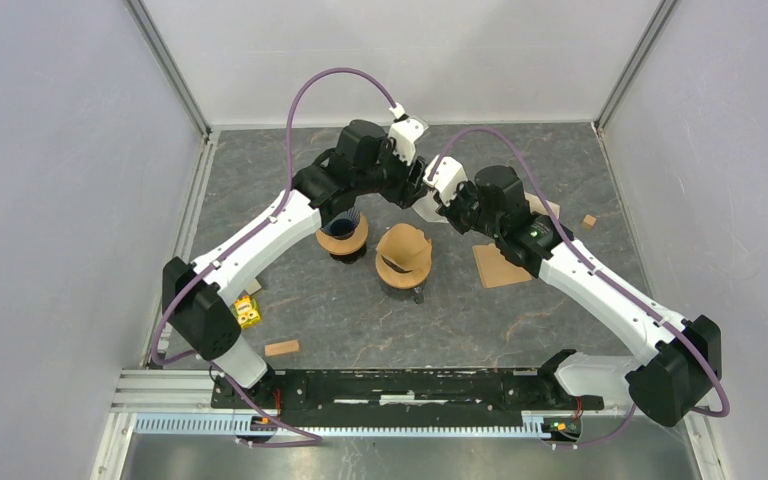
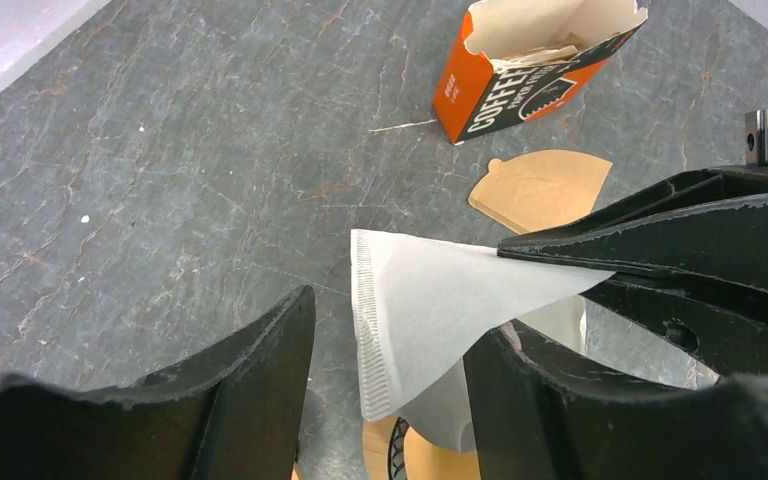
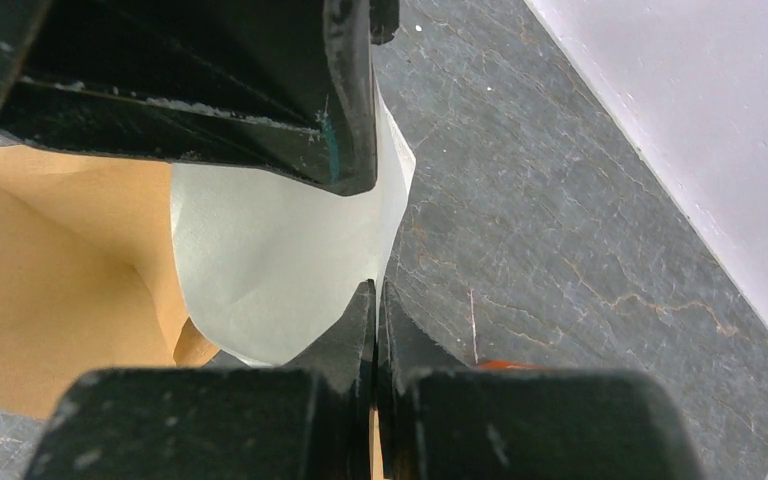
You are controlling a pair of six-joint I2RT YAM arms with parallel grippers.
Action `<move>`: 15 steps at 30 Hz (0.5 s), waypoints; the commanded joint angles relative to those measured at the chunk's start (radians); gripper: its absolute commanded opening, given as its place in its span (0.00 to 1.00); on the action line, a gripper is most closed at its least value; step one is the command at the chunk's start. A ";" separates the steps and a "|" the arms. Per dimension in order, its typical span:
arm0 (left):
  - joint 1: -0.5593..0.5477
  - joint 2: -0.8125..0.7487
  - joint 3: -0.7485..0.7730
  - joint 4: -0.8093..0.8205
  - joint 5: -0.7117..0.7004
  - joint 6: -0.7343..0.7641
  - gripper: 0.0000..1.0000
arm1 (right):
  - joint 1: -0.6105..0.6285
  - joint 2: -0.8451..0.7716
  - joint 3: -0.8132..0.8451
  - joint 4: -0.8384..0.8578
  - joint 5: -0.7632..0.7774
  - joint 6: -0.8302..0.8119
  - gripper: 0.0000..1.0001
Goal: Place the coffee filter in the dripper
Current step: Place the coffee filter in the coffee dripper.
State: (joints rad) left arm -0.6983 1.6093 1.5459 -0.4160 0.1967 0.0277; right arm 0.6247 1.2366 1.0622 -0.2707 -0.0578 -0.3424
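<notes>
A white paper coffee filter hangs in the air above the table, pinched at one edge by my right gripper, which is shut on it. My left gripper is open, one finger on each side of the filter's seamed edge, not pressing it. From above, both grippers meet over the back middle of the table, left gripper and right gripper, with the filter between them. The dripper, with a brown paper filter already in it, stands just in front of and below them. Its tan ring shows beneath the white filter.
An orange box of coffee filters lies open at the back right, a brown filter flat beside it. A tan ring on a dark blue cup stands left of the dripper. Small blocks lie near the left arm's base.
</notes>
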 commanded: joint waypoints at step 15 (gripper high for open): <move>-0.007 -0.068 -0.003 0.075 0.026 0.033 0.30 | 0.004 -0.015 0.026 0.024 0.013 -0.007 0.00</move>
State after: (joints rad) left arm -0.7013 1.5757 1.5455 -0.3866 0.1913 0.0364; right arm 0.6247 1.2366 1.0622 -0.2707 -0.0505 -0.3454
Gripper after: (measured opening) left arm 0.335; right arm 0.007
